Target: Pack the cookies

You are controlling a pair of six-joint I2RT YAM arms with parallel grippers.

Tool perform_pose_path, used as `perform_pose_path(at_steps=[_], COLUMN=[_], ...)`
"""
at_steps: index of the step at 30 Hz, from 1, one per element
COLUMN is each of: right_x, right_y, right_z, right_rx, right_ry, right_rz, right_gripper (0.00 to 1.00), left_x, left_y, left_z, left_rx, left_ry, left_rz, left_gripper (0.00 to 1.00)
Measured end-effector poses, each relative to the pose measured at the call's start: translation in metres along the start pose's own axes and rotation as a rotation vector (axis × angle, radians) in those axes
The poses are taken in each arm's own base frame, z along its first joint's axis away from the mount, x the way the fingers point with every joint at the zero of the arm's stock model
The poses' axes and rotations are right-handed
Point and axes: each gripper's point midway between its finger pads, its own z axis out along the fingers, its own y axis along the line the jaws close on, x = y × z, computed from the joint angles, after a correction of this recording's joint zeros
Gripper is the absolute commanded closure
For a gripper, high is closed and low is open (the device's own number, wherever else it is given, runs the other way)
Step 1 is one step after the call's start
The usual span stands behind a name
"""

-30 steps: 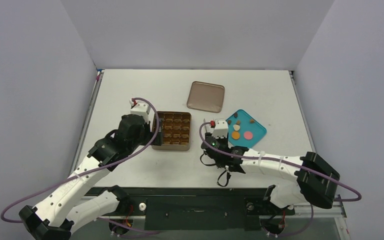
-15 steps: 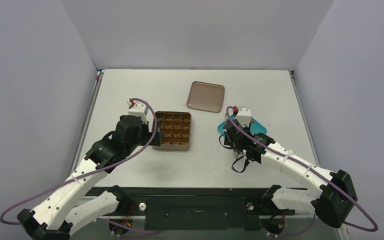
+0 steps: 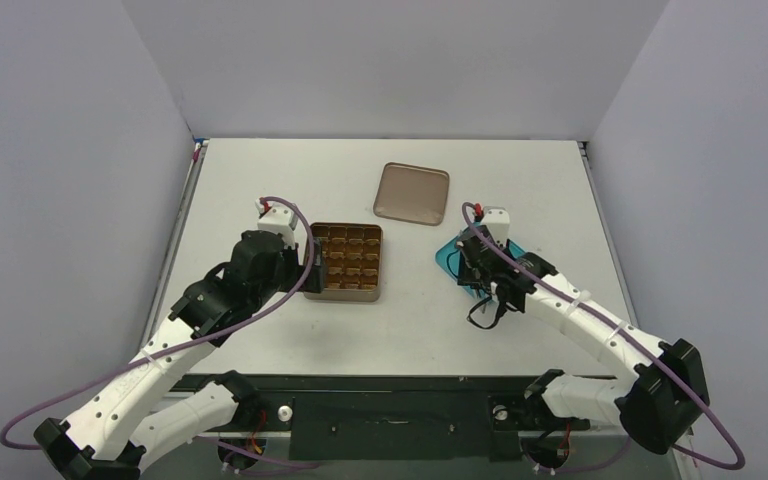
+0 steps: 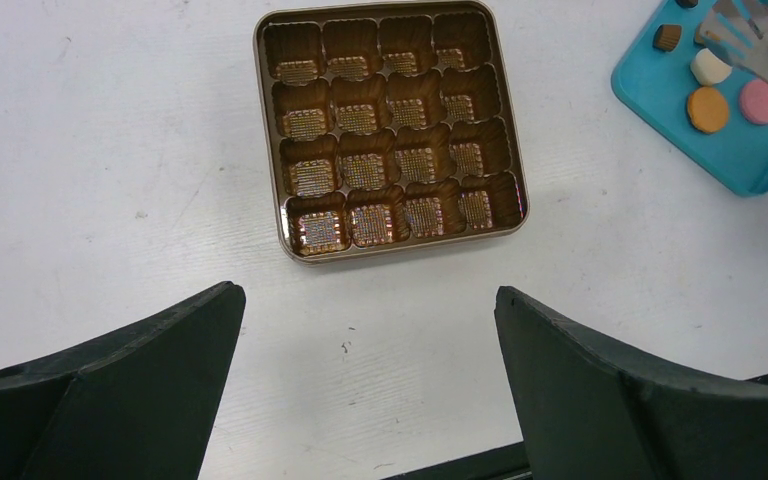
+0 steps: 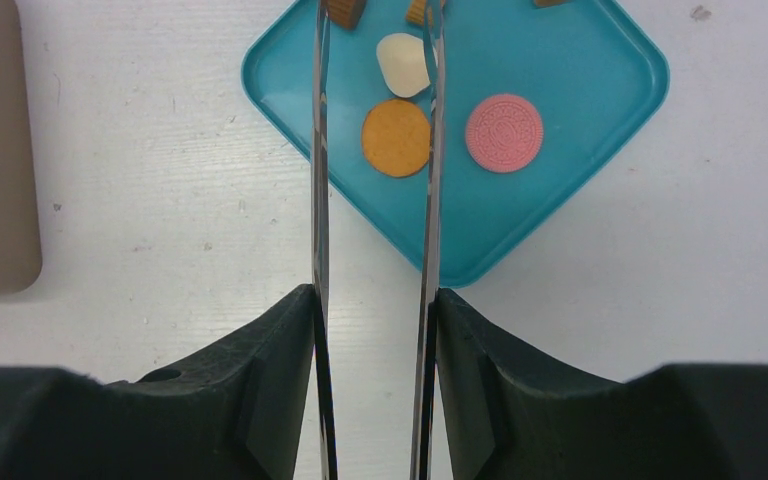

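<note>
Left gripper: wide open, empty, by the tin.
Right gripper: blades parted over the plate, orange cookie between them.

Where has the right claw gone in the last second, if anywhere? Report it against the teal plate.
Yes. In the top view the right claw swung right, from just left of the teal plate to above it.

Bright, even, diffuse light throughout.
Faint soft shadows on the table; small glints in the tin's lower cells.
</note>
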Motion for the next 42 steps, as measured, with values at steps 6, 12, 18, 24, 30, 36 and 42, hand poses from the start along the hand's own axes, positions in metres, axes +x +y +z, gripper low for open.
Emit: perform_pose_path(at_steps=[6, 12, 18, 24, 30, 36, 42], right_x=[0.005, 0.002, -0.003, -0.002, -0.002, -0.002, -0.005], right_y=[0.007, 0.013, 0.014, 0.016, 0.018, 0.02, 0.02], right_z=[0.006, 0.013, 0.02, 0.029, 0.034, 0.038, 0.039], right_rx=[-0.015, -0.024, -0.024, -0.023, -0.026, -0.024, -0.026], right_ry=[0.035, 0.048, 0.045, 0.055, 0.06, 0.059, 0.049], right_rz=[-0.017, -0.015, -0.001, 0.006, 0.009, 0.011, 0.015], right_gripper=[0.59, 0.61, 0.64, 0.64, 0.64, 0.65, 0.66], left_x=[0.0, 0.0, 0.001, 0.001, 0.001, 0.001, 0.001], left_y=[-0.001, -0.001, -0.001, -0.001, -0.001, -0.001, -0.001], left_z=[0.0, 0.0, 0.0, 0.0, 0.0, 0.001, 0.001], left_rx=[0.003, 0.003, 0.003, 0.003, 0.003, 0.003, 0.002], left_ry=[0.001, 0.002, 0.002, 0.002, 0.002, 0.004, 0.005], left_rz=[0.0, 0.0, 0.0, 0.001, 0.001, 0.001, 0.002], left_gripper=[0.03, 0.03, 0.03, 0.03, 0.03, 0.03, 0.03])
